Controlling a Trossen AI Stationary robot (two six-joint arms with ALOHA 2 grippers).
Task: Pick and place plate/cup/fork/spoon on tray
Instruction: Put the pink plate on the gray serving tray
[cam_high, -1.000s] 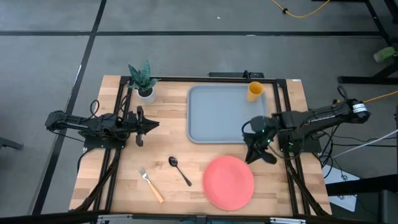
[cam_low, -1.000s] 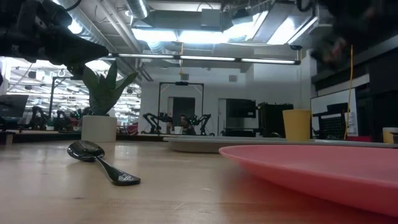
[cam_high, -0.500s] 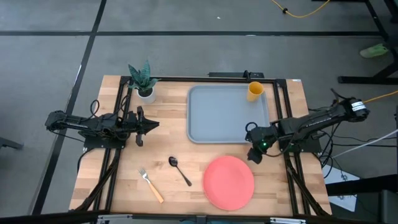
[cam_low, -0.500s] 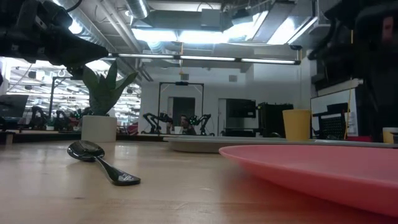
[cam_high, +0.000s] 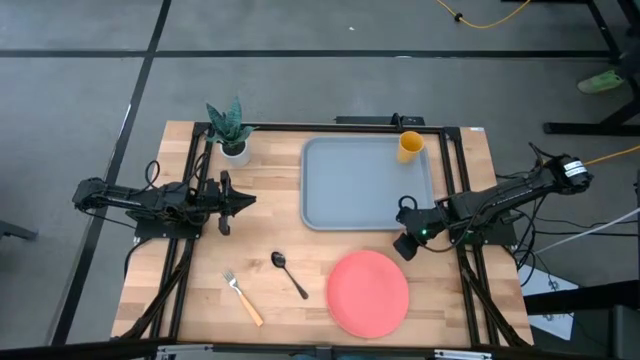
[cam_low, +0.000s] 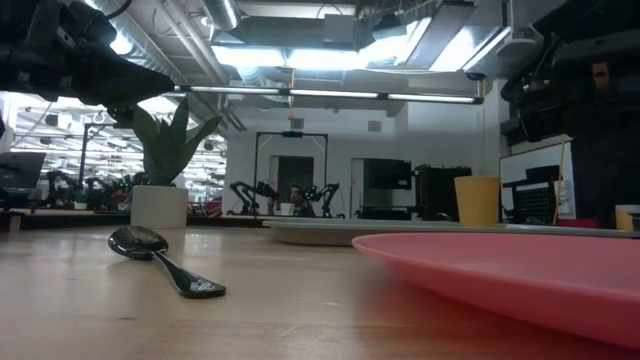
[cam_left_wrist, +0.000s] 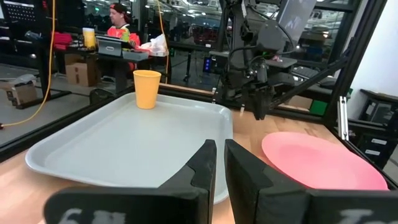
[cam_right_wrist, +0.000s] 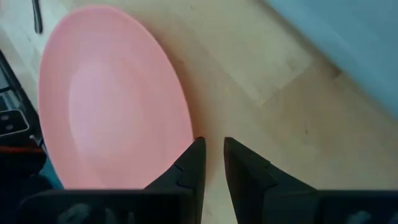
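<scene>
Since the earlier frame your right gripper (cam_high: 405, 246) has drawn back toward the tray (cam_high: 340, 200) edge, fingers nearly closed, holding nothing, just beside the plate (cam_high: 368, 292). Your left gripper (cam_high: 246, 200) waits left, nearly closed.

I see a coral-pink plate (cam_high: 368, 292) on the pale wood-grain tabletop (cam_high: 190, 285), and a grey-blue tray (cam_high: 350, 190) with a yellow-orange cup (cam_high: 410, 146) on it. The spoon (cam_high: 288, 272) is dark metal all over; the fork (cam_high: 241, 297) has silver tines and a light orange handle. The plant (cam_high: 228, 122) is mottled green in a white pot (cam_high: 235, 151). Both arms and the frame rails are black, and the floor (cam_high: 80, 90) is grey with dark lines.
</scene>
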